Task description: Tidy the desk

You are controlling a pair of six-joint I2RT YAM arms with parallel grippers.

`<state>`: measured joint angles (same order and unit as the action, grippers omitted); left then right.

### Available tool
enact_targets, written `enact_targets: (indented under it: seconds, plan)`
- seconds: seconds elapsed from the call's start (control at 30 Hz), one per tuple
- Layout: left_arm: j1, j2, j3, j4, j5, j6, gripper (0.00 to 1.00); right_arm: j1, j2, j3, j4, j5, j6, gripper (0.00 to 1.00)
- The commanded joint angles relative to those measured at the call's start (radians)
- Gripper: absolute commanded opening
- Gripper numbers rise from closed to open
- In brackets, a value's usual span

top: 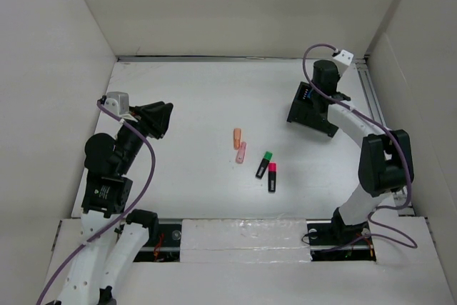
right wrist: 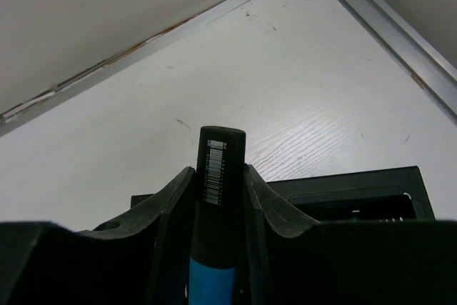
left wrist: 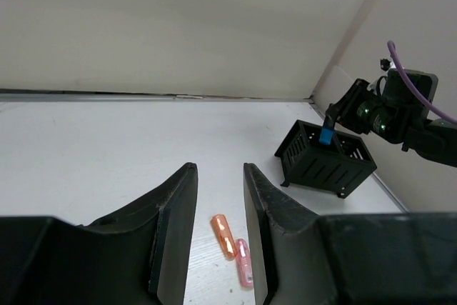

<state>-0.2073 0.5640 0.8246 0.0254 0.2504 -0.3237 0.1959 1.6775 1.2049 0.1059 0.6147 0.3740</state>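
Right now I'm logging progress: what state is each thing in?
Left gripper: open, empty.
Right gripper: shut on blue marker, over black organizer box.
Orange marker, pink marker: lying on desk.
Green-capped marker, red-capped marker: lying, capped.

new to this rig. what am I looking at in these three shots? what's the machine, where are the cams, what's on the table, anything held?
Two robot arms are bolted at the near edge of a white desk. One picture is from overhead; the other two are from a camera on each wrist, looking past its own fingers. Loose on the desk lie an orange highlighter, a pink highlighter, a green-capped marker and a pink-capped marker. The right gripper is shut on a blue marker above the black organizer box. The left gripper holds nothing.
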Motion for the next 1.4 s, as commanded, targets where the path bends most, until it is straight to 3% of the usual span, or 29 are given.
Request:
enact_targets:
  seconds: [0.0, 0.03, 0.07, 0.1, 0.17, 0.27, 0.3, 0.33, 0.37, 0.4, 0.43, 0.53, 0.63, 0.67, 0.73, 1.1, 1.27, 1.37]
  plan:
    - [-0.001, 0.008, -0.010, 0.045, 0.006, 0.005, 0.29, 0.013, -0.013, 0.035, 0.061, 0.043, -0.012, 0.36]
    - [-0.001, 0.008, -0.008, 0.045, 0.000, 0.005, 0.29, 0.022, -0.028, 0.027, 0.058, 0.043, -0.009, 0.43]
    - [-0.001, 0.010, -0.008, 0.042, 0.000, 0.005, 0.29, 0.039, -0.041, 0.021, 0.058, 0.036, -0.007, 0.59]
    - [-0.001, 0.008, -0.008, 0.042, 0.001, 0.003, 0.29, 0.051, -0.057, 0.013, 0.060, 0.028, -0.006, 0.64]
    - [-0.001, 0.005, -0.010, 0.045, 0.003, 0.005, 0.29, 0.089, -0.111, -0.013, 0.063, 0.019, -0.001, 0.70]
    - [-0.001, 0.017, -0.010, 0.042, -0.002, 0.005, 0.29, 0.143, -0.188, -0.069, 0.060, 0.004, 0.012, 0.70]
    - [-0.001, 0.017, -0.010, 0.042, 0.001, 0.005, 0.29, 0.186, -0.203, -0.088, 0.066, -0.013, 0.013, 0.64]
    - [-0.001, 0.017, -0.007, 0.044, 0.007, 0.005, 0.29, 0.209, -0.216, -0.103, 0.066, -0.026, 0.031, 0.51]
    - [-0.001, 0.017, -0.008, 0.045, 0.006, 0.005, 0.29, 0.229, -0.231, -0.143, 0.067, -0.082, 0.045, 0.18]
    - [-0.001, 0.020, -0.007, 0.044, 0.001, 0.005, 0.29, 0.267, -0.234, -0.163, 0.066, -0.122, 0.060, 0.07]
    - [-0.001, 0.020, -0.007, 0.042, -0.006, 0.005, 0.29, 0.286, -0.231, -0.183, 0.069, -0.163, 0.075, 0.00]
    - [-0.001, 0.017, -0.007, 0.039, -0.007, 0.008, 0.29, 0.388, -0.171, -0.229, 0.089, -0.291, 0.075, 0.00]
    - [-0.001, 0.020, -0.007, 0.041, -0.016, 0.006, 0.29, 0.482, -0.066, -0.197, 0.032, -0.276, 0.066, 0.32]
    - [-0.001, 0.023, -0.005, 0.036, -0.013, 0.009, 0.29, 0.497, -0.043, -0.185, 0.017, -0.282, 0.062, 0.51]
    - [-0.001, 0.022, -0.005, 0.039, -0.005, 0.006, 0.29, 0.526, 0.017, -0.163, -0.002, -0.305, 0.048, 0.64]
    - [-0.001, 0.022, -0.008, 0.039, -0.007, 0.009, 0.29, 0.579, 0.163, -0.117, -0.002, -0.313, 0.068, 0.68]
    - [-0.001, 0.017, -0.010, 0.044, 0.006, 0.006, 0.29, 0.579, 0.244, -0.041, -0.021, -0.282, 0.057, 0.62]
    - [-0.001, 0.013, -0.008, 0.045, 0.006, 0.008, 0.29, 0.597, 0.294, 0.034, -0.075, -0.231, 0.043, 0.52]
